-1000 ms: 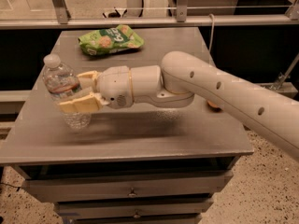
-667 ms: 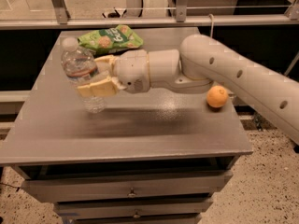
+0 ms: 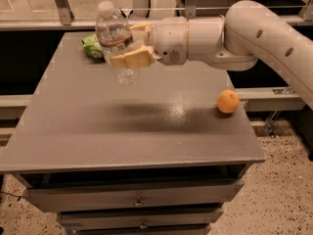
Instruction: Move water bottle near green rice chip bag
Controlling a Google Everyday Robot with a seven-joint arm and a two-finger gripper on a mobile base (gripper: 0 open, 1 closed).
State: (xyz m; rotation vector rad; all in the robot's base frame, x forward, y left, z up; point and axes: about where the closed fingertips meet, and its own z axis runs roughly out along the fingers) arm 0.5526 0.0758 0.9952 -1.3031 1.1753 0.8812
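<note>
My gripper [image 3: 128,44] is shut on the water bottle [image 3: 115,39], a clear ribbed bottle with a white cap, and holds it upright in the air above the far left part of the grey table [image 3: 98,131]. The green rice chip bag [image 3: 92,46] lies on the table at the far left; the bottle and my fingers [image 3: 131,58] hide most of it. The bottle hangs just in front of and above the bag.
An orange fruit [image 3: 228,101] sits near the table's right edge. My white arm [image 3: 254,33] reaches in from the right across the far side. Drawers [image 3: 137,199] are below the tabletop. A metal railing [image 3: 63,6] runs behind the table.
My gripper has lifted the bottle higher and carried it farther back and right, toward the green bag, which it now mostly covers.
</note>
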